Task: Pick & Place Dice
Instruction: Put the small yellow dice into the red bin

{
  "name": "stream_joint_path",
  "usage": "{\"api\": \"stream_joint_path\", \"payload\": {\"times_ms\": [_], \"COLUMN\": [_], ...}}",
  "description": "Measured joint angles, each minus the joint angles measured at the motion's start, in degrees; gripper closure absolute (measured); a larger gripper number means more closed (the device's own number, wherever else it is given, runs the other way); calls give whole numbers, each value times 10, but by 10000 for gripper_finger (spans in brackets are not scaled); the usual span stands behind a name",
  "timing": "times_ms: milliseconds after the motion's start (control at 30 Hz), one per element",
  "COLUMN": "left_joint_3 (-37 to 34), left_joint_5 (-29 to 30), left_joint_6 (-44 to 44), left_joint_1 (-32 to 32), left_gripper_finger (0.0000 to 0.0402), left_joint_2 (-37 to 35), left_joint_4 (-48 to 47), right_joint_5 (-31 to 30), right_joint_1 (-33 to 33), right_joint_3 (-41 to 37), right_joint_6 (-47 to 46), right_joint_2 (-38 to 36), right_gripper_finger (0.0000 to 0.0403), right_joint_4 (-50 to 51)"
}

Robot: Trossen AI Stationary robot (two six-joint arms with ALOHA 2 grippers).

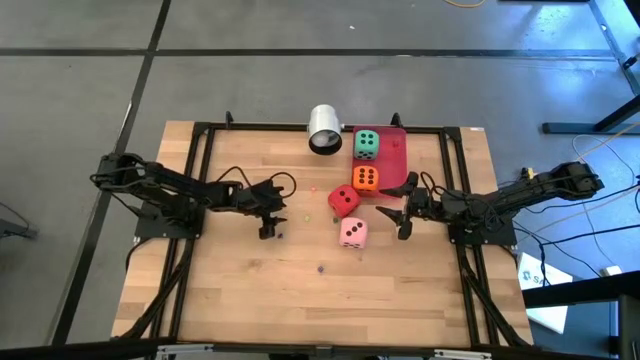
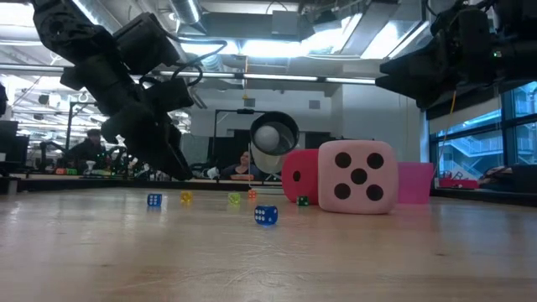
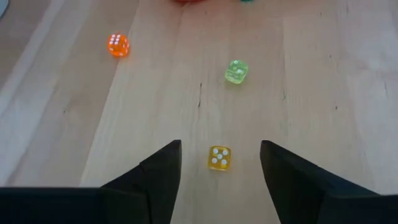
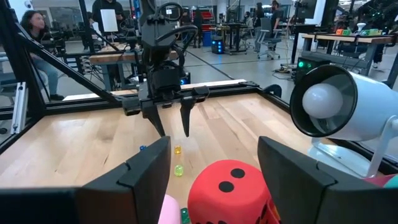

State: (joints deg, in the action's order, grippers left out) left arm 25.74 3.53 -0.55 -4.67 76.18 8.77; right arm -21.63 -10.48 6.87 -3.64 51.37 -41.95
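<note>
On the wooden table (image 1: pixel 250 290): green die (image 1: pixel 366 144) on the red tray (image 1: pixel 396 150), orange die (image 1: pixel 365 179) at the tray's near edge, red die (image 1: pixel 344 201) and pink die (image 1: pixel 352 233) on bare wood, white lamp standing beside the tray. Left gripper (image 3: pixel 219 163), fingers spread, hangs over a tiny yellow die (image 3: pixel 219 157), touching nothing. Right gripper (image 1: pixel 400 211), fingers apart and empty, sits just beside the red and pink dice
</note>
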Motion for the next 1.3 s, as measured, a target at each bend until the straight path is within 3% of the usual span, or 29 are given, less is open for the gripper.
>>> {"api": "stream_joint_path", "payload": {"times_ms": [267,733,1300], "left_joint_3": [1,1,1], "left_joint_5": [18,-16,-17], "left_joint_6": [8,3,-1], "left_joint_1": [0,0,0], "left_gripper_finger": [191,192,192], "left_joint_2": [20,53,96], "left_joint_4": [11,35,72], "right_joint_5": [0,0,0], "right_joint_1": [0,0,0], "right_joint_3": [0,0,0], "right_joint_6": [11,9,10], "right_joint_2": [0,0,0], "right_gripper_finger": [163,163,163], "right_joint_4": [0,0,0]}}
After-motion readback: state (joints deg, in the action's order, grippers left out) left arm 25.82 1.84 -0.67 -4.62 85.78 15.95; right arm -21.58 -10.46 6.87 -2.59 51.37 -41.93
